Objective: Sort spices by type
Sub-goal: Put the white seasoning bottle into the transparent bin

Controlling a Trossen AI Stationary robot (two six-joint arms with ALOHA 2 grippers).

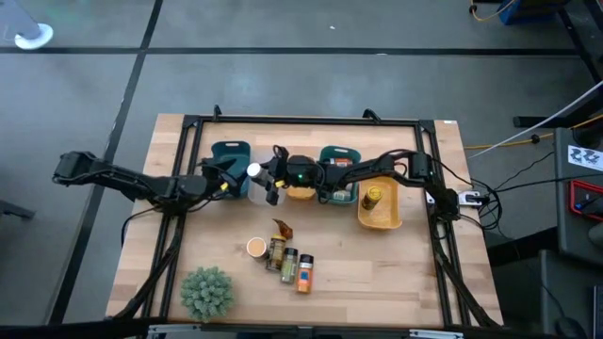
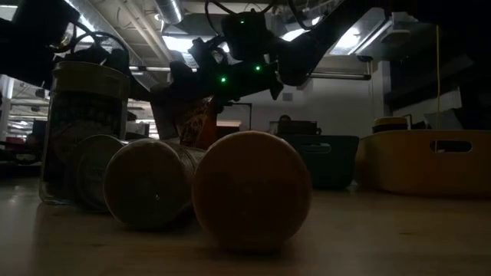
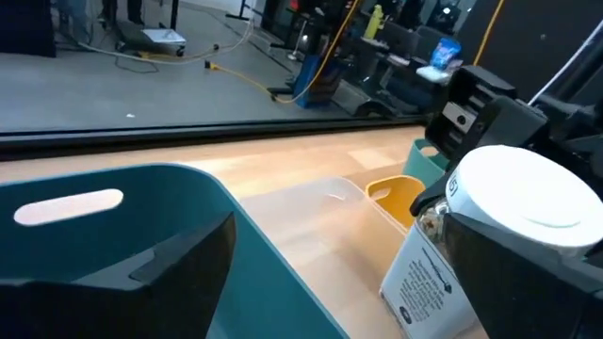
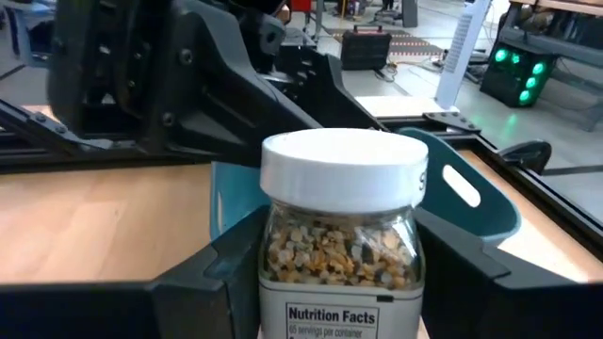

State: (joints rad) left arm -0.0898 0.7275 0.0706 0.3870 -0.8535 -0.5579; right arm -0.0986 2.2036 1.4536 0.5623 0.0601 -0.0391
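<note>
A spice jar with a white lid and a seed-filled glass body stands between my right gripper's fingers, above the table's far middle. My left gripper is open right beside that jar, over a teal tray. Whether it touches the jar, I cannot tell. Several more spice jars lie in a row near the table's middle, with a tan-lidded one and a brown-orange packet. A yellow bottle stands in the orange tray. My right gripper holds the white-lidded jar by its glass body, just below the lid, pinched between the two fingers. The fingers come level from the table's right side. The jar stands upright in the hold; its base lies outside the frame.
Two teal trays, a clear tray and a small orange tray line the far side under both grippers. A green bushy plant stands at the near left. A black frame rims the table.
</note>
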